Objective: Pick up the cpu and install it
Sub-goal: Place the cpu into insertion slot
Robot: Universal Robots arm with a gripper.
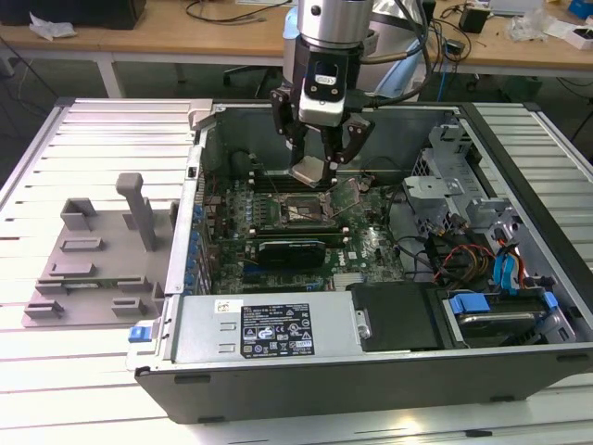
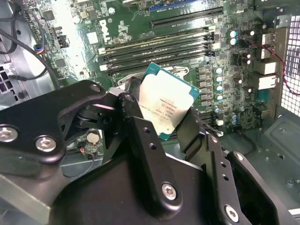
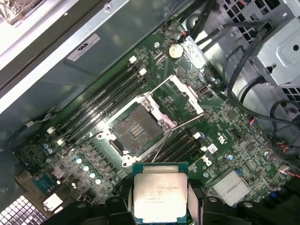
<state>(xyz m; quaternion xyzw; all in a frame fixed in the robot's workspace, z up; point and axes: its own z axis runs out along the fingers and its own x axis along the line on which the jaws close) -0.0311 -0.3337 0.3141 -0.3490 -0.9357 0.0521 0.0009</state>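
My gripper (image 1: 313, 158) hangs inside the open computer case, shut on the cpu (image 1: 309, 171), a small square chip with a silvery top. It is held in the air a little above the motherboard. In the second wrist view the cpu (image 2: 165, 106) sits tilted between the black fingers (image 2: 136, 136). The first wrist view has the cpu (image 3: 160, 196) at the gripper's tip, with the open socket (image 3: 135, 130) beyond it, its metal load frame (image 3: 185, 93) swung up. In the exterior view the socket (image 1: 298, 212) lies just below the gripper.
The case wall (image 1: 278, 326) rings the green motherboard (image 1: 371, 243). Memory slots (image 3: 101, 101) run beside the socket. Cables and a drive cage (image 1: 491, 241) fill the case on the exterior view's right. A grey plastic tray (image 1: 97, 260) with upright blocks lies outside on the exterior view's left.
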